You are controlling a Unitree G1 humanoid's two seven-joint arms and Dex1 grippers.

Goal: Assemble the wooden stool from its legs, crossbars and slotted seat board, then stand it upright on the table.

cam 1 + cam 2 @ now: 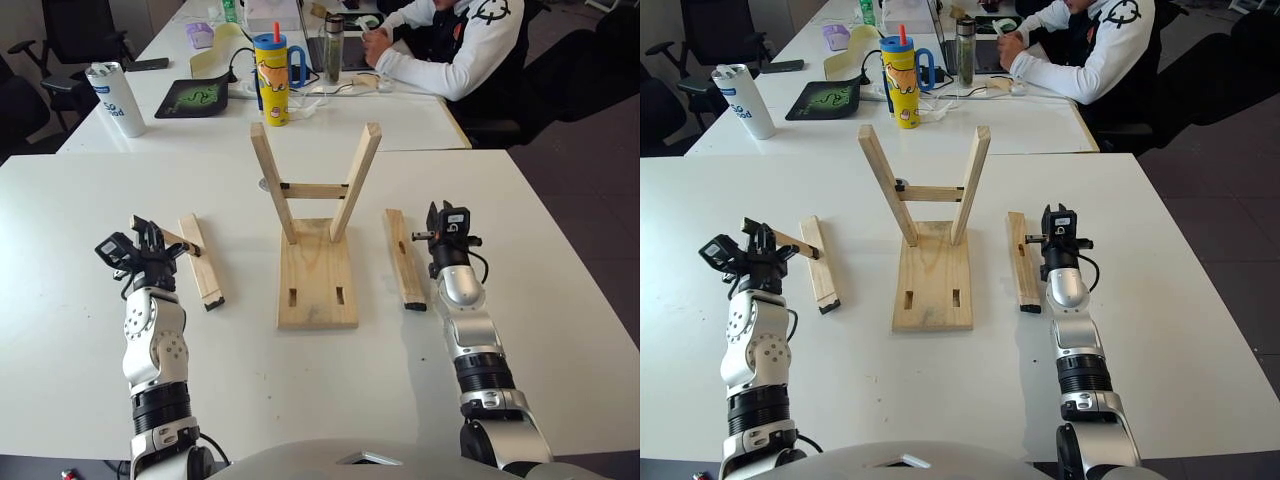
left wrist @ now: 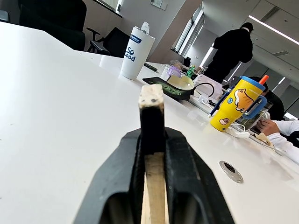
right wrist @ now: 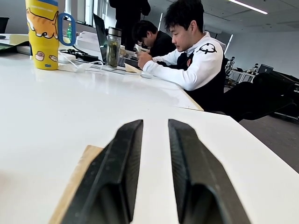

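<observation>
left gripper (image 2: 152,140) tight on a crossbar (image 2: 151,105) end, right gripper (image 3: 155,125) parted just beside a leg (image 1: 405,262), both forearms low over the table (image 1: 80,200)

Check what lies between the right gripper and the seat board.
One loose leg lies flat there, close beside the right gripper, with bare table between it and the seat board; the left eye view shows this.

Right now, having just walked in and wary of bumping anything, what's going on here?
A robot is building a stool. Its left end effector grips a crossbar on a leg lying left of the seat board. The board lies flat, a two-legged frame standing at its far end. The right end effector is open beside another leg.
</observation>
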